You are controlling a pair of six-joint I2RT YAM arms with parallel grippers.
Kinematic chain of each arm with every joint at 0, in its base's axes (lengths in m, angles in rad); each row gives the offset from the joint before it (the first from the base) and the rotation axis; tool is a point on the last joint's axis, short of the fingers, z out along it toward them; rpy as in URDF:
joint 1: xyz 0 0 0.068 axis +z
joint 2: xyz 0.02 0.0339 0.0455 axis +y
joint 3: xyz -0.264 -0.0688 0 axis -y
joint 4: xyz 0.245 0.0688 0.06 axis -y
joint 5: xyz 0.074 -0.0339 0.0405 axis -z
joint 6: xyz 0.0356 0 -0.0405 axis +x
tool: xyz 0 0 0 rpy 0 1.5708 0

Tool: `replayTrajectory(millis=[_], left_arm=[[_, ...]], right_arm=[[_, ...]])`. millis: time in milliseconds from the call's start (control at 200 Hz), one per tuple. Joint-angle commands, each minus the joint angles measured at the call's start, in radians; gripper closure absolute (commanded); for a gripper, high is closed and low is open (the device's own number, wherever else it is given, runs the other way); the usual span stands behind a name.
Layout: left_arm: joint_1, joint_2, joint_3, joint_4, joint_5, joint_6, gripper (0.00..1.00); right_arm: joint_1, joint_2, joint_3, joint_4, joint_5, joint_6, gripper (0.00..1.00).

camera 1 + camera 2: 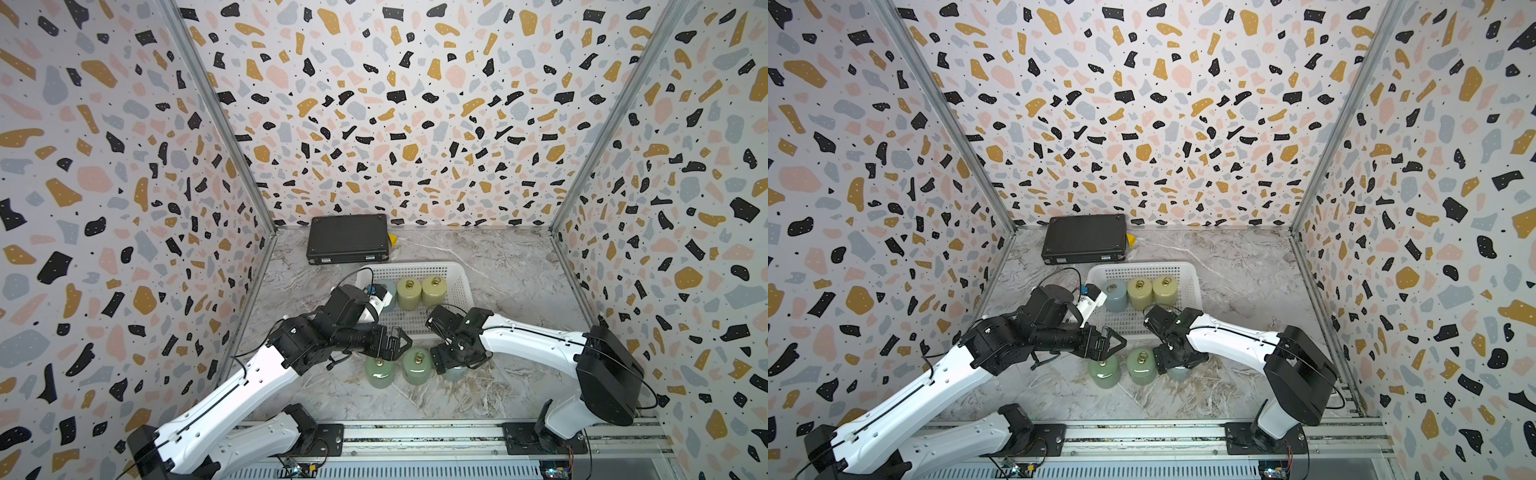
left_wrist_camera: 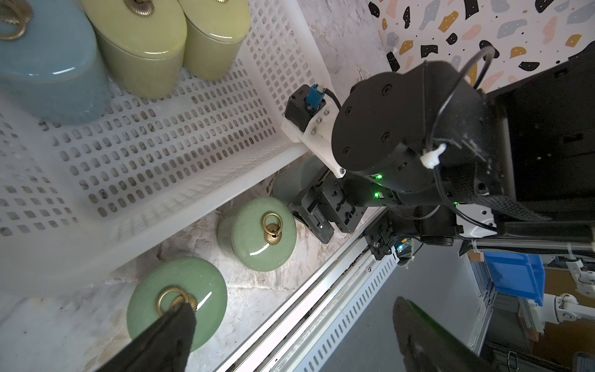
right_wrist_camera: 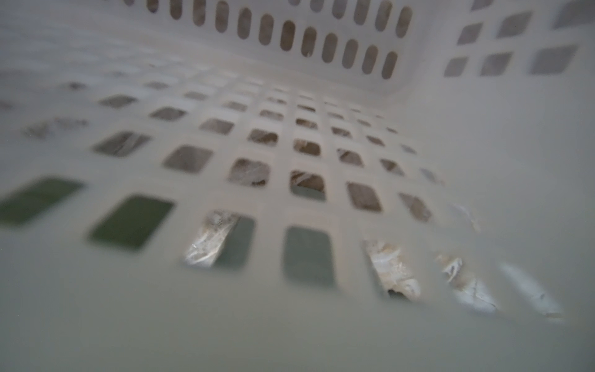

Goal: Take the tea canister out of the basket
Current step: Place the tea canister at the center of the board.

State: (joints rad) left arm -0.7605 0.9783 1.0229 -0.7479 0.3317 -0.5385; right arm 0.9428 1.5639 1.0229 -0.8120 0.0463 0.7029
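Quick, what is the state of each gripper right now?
Left gripper: open, holding nothing.
Right gripper: cannot be told; its jaws are hidden, close by the grey-blue glazed canister.

1 basket [image 1: 1142, 266]. Inside the basket: 1 blue canister [image 1: 1116, 296], 2 yellow-green canisters [image 1: 1140, 293] [image 1: 1165, 290]. Just outside the basket: 2 green canisters [image 1: 1104, 370] [image 1: 1142, 365], 1 grey-blue canister [image 1: 1178, 374]. 1 black case [image 1: 1084, 237].

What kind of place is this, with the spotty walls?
Probably a robot practice booth in a lab: two robot arms bolted to a metal rail, spotty walls boxing in a marble table, and a basket of jars set out.
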Motion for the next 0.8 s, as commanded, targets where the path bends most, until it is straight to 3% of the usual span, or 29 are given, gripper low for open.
replayTrajectory(millis=[0,330,571,796], left_arm=[[-0.002,-0.01,-0.004,-0.001,-0.003,0.005,0.0],[-0.003,0.004,0.003,0.003,-0.064,-0.001,0.0],[-0.002,0.053,0.033,0.009,-0.239,-0.005,0.0],[0.012,0.19,0.112,0.008,-0.35,0.021,0.0]], right_arm=[[0.005,-0.048,0.018,-0.045,0.028,0.001,0.01],[0.004,-0.18,0.069,-0.134,0.078,-0.016,0.01],[0.003,-0.302,0.115,-0.172,0.111,-0.091,0.01],[-0.002,-0.329,0.187,-0.174,0.167,-0.168,0.01]])
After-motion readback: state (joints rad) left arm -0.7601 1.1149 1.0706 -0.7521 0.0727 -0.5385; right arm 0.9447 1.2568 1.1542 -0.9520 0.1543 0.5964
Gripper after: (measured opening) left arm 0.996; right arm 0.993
